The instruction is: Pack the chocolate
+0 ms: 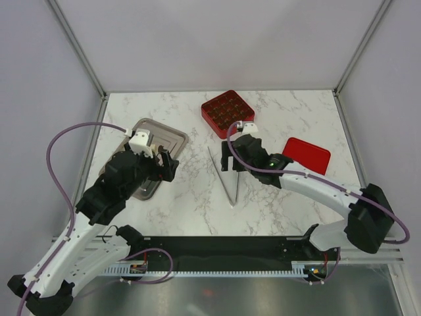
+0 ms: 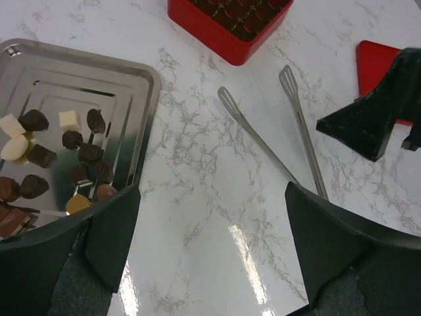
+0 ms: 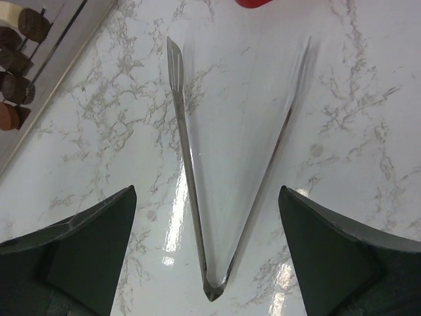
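My right gripper [image 3: 205, 197] hangs wide open over the tongs [image 3: 191, 164] on the marble table [image 2: 197, 197], my left gripper [image 2: 210, 250] equally wide, empty, at the steel tray's [image 2: 141, 99] edge beside the chocolate [image 2: 79, 155].

Bare desk [image 1: 191, 204] between tray [image 1: 176, 137] and tongs [image 1: 227, 183]; right claw [image 1: 232, 164] overhanging tongs, red box [image 1: 227, 112] and lid [image 1: 306, 155] hemming beyond.
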You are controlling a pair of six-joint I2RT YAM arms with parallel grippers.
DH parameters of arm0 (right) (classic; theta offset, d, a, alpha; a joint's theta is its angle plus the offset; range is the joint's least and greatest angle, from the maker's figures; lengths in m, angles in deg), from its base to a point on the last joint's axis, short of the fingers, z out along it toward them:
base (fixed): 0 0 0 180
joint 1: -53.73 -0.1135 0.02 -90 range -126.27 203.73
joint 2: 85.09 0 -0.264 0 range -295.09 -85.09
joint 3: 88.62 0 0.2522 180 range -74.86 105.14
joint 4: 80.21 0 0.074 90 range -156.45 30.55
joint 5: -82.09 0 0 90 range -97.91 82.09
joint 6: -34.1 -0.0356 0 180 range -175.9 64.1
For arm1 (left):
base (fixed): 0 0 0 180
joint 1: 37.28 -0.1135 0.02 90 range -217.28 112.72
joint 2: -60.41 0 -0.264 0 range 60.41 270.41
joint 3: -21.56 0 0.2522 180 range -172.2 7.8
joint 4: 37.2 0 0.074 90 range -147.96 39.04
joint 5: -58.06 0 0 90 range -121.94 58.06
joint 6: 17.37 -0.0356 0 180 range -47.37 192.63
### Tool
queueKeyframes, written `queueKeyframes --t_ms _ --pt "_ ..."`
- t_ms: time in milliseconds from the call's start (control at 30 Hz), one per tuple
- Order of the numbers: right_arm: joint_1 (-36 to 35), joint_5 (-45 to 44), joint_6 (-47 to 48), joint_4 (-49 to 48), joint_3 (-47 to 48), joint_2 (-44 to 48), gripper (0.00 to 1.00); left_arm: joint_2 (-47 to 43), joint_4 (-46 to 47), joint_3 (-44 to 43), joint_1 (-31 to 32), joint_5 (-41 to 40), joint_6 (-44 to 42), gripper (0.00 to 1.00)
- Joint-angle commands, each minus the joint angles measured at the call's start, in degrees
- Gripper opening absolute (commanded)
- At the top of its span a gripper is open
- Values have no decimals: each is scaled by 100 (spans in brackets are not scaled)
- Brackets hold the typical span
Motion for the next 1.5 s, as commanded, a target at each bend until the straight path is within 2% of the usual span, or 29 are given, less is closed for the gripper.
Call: queueKeyframes --t_ms 0,300,767,967,1467 --pt "-282 -654 107 -161 404 -650 98 -127 197 29 -9 -599 -90 100" --pt "-686 -1155 195 -354 537 -1619 98 -400 206 91 -9 -977 -11 100" --pt "-801 -1367 -279 -477 -96 -1690 98 -260 206 64 -9 -916 -28 100" --pt "-810 -998 -271 -1065 -430 -1655 98 -286 206 82 -9 -977 -28 100" --pt "-810 -1279 -341 -1329 -615 -2111 98 -277 197 91 -9 -1013 -37 100"
